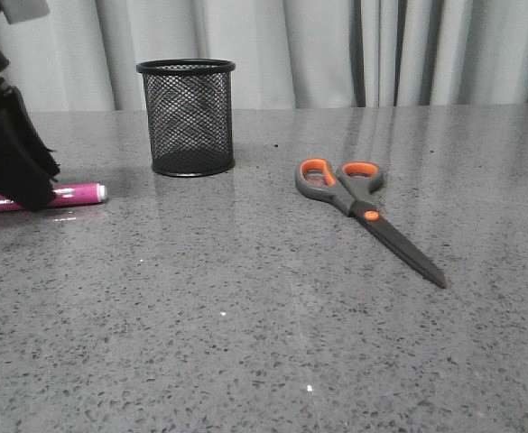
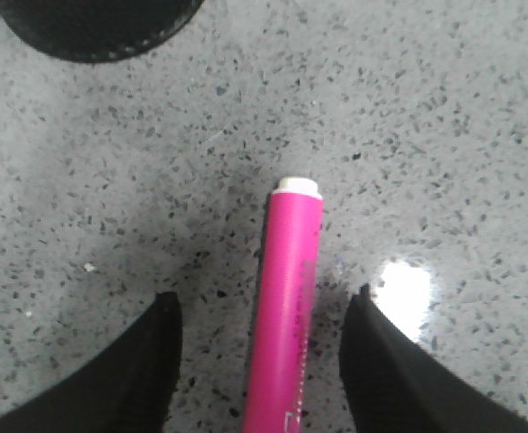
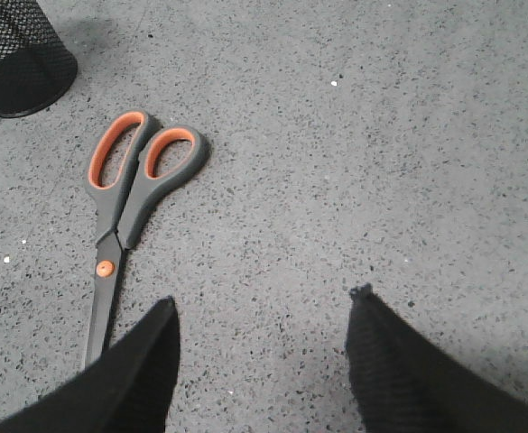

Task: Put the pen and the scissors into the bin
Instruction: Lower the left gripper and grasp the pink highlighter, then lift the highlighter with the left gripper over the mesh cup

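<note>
We've got the left end effector [image 2: 262, 347] spread around the pen [image 2: 286, 307], which lies flat on the surface [image 1: 245, 325] at far left. Right end effector [image 3: 262, 347] spread too, over bare surface beside the scissors [image 1: 365, 212]. Bin [image 1: 188, 117] stands farther back.

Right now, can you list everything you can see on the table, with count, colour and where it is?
bin: one, black wire mesh, upright at the back left of the table.
pen: one, magenta-pink with a white tip, lying flat at the left edge, in front of the bin.
scissors: one, grey with orange-lined loops, closed, lying flat right of centre.
table: one, speckled grey.
curtain: pale grey, behind the table.
left claw: open, straddling the pen.
right claw: open, beside the scissors' blades.
</note>
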`<state>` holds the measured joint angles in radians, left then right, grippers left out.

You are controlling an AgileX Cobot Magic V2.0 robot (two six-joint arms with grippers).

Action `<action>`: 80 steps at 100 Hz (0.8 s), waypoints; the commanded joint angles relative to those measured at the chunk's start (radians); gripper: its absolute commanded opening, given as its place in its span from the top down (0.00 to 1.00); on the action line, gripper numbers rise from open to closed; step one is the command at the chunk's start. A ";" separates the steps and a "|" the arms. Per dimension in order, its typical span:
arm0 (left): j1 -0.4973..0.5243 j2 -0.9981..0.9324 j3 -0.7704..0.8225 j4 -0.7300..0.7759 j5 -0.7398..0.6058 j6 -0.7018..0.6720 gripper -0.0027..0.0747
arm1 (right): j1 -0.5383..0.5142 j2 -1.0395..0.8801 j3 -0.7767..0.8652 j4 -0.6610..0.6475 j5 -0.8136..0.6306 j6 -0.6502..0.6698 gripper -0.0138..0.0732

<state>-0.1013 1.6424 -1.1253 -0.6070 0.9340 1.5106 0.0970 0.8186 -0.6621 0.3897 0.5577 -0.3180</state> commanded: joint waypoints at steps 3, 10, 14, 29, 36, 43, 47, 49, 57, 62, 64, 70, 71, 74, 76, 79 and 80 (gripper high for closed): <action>-0.007 -0.016 -0.030 -0.035 -0.004 0.003 0.50 | -0.008 -0.002 -0.035 0.001 -0.053 -0.011 0.41; -0.007 -0.015 -0.030 -0.019 -0.001 0.003 0.52 | -0.008 -0.002 -0.035 0.001 -0.046 -0.011 0.41; -0.007 -0.015 -0.030 -0.014 0.004 0.003 0.57 | -0.008 -0.002 -0.035 0.001 -0.041 -0.011 0.41; -0.007 -0.015 -0.032 -0.001 0.044 0.003 0.99 | -0.008 -0.002 -0.035 0.001 -0.034 -0.011 0.41; -0.007 -0.015 -0.050 -0.001 0.084 -0.001 0.99 | -0.008 -0.002 -0.035 0.001 -0.034 -0.011 0.41; -0.007 -0.029 -0.080 -0.003 0.107 -0.018 0.99 | -0.008 -0.002 -0.035 0.000 -0.032 -0.011 0.41; -0.008 -0.045 -0.098 -0.007 0.107 -0.033 0.99 | -0.008 -0.002 -0.035 0.000 -0.032 -0.011 0.41; -0.008 -0.051 -0.110 -0.012 0.110 -0.035 0.99 | -0.008 -0.002 -0.035 0.000 -0.032 -0.011 0.41; -0.008 -0.093 -0.162 -0.063 0.129 -0.035 0.99 | -0.008 -0.002 -0.035 0.000 -0.032 -0.011 0.41; -0.008 -0.116 -0.192 -0.123 0.129 -0.035 0.99 | -0.008 -0.002 -0.035 0.000 -0.032 -0.011 0.41; -0.008 -0.126 -0.205 -0.163 0.127 -0.033 0.99 | -0.008 -0.002 -0.035 0.000 -0.032 -0.011 0.41; -0.008 -0.136 -0.238 -0.261 0.120 -0.027 0.99 | -0.008 -0.002 -0.035 0.000 -0.032 -0.011 0.41; -0.008 -0.138 -0.245 -0.275 0.117 -0.027 0.99 | -0.008 -0.002 -0.035 0.000 -0.032 -0.011 0.41; -0.008 -0.138 -0.260 -0.331 0.106 -0.024 0.99 | -0.008 -0.002 -0.035 0.000 -0.032 -0.011 0.41; -0.008 -0.138 -0.269 -0.378 0.094 -0.024 0.99 | -0.008 -0.002 -0.035 0.000 -0.032 -0.011 0.41; -0.008 -0.138 -0.276 -0.444 0.074 -0.024 0.99 | -0.008 -0.002 -0.035 0.000 -0.032 -0.011 0.41; -0.008 -0.136 -0.278 -0.479 0.062 -0.022 0.99 | -0.008 -0.002 -0.035 0.000 -0.032 -0.011 0.41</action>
<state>-0.1013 1.5449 -1.3469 -0.8442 1.0509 1.4891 0.0970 0.8186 -0.6621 0.3888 0.5759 -0.3197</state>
